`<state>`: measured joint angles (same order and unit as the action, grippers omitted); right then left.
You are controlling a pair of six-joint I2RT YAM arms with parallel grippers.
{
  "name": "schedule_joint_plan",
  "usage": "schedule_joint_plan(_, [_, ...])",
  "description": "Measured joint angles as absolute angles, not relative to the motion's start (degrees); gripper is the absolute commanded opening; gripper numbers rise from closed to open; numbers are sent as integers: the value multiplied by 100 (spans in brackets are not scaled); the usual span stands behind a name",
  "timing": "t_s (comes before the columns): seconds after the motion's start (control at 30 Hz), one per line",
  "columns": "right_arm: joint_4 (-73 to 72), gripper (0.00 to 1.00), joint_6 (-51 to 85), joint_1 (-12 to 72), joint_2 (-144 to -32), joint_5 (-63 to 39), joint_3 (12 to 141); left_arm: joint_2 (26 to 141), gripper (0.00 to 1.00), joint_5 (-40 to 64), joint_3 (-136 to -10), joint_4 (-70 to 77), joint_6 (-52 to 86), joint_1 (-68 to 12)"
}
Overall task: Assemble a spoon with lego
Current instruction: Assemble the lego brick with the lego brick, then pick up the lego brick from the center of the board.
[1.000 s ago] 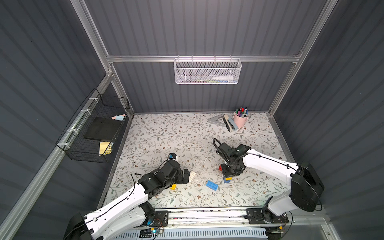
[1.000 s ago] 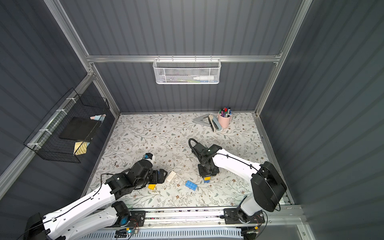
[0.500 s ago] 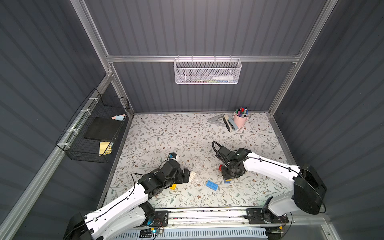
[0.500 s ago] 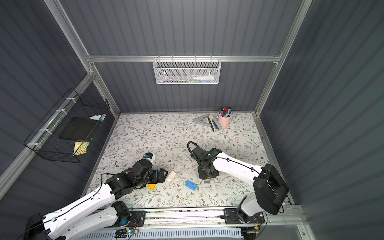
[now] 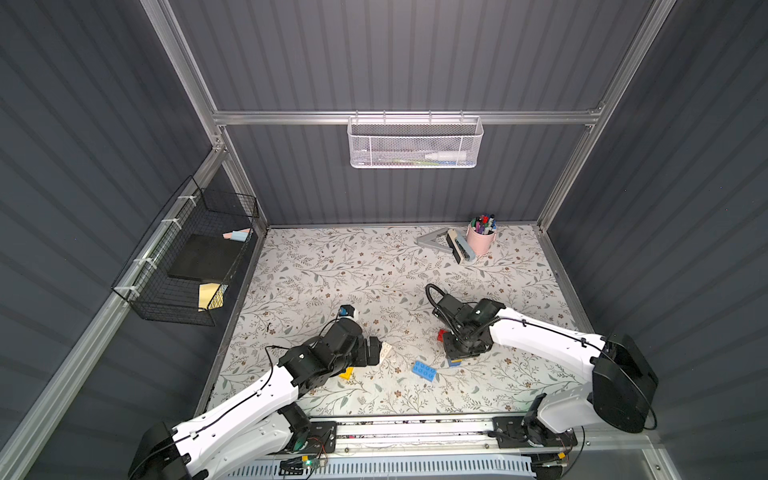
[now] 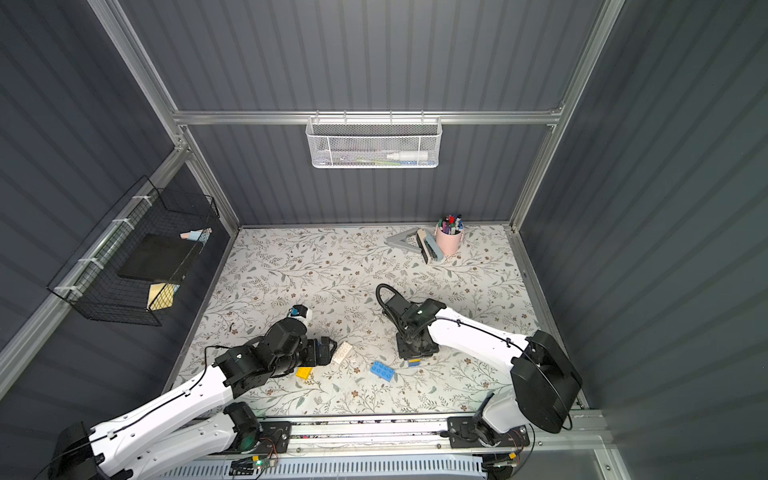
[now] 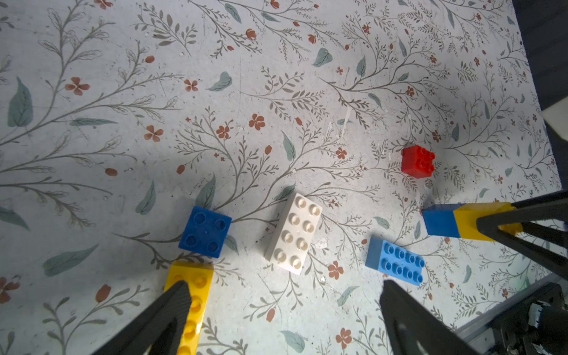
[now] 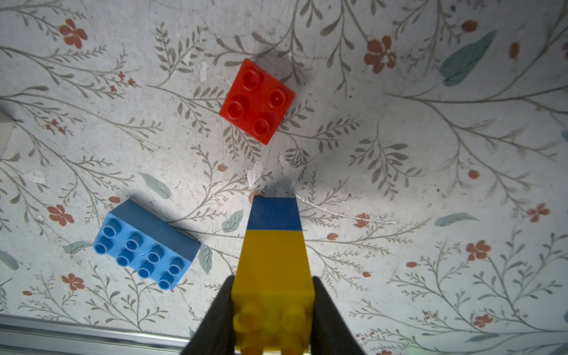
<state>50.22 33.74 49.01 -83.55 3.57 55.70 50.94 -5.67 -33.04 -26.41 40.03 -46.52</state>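
Right wrist view: right gripper clamps the yellow end of the stack, blue end down at the mat. Both top views place the stack at 4 o'clock of mat centre. This gripper is staying at about the same height. Left gripper hangs wide open, empty; five bricks remain loose.

Bare mat lies between the left gripper's wide-spread jaws, the white oblong brick just ahead of the gap. A yellow oblong brick runs under one finger, a dark blue square brick beyond it. Ahead of the yellow-and-blue brick stack clamped in the right gripper sits the red square brick; a light blue oblong brick flanks one side.
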Motion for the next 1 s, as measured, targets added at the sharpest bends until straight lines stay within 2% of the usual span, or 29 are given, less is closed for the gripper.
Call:
schedule_joint_plan(0.13, [5081, 49, 3433, 4897, -8499, 279, 5590, 5144, 99, -493, -3304, -2596, 4001, -4652])
schedule_joint_plan(0.33, [5118, 54, 3494, 4897, -8670, 189, 5546, 5227, 99, -412, -3304, -2539, 4001, -4652])
schedule_joint_plan(0.57, [5122, 70, 3518, 4897, -8659, 126, 5548, 5269, 99, -353, -3304, -2541, 4003, -4652])
schedule_joint_plan(0.77, [5122, 67, 3454, 4810, -8508, 126, 5548, 5389, 99, -451, -3306, -2615, 4053, -4652])
schedule_joint_plan(1.0, [5043, 51, 3371, 4696, -8685, 60, 5548, 5474, 99, -591, -3347, -2755, 4182, -4652])
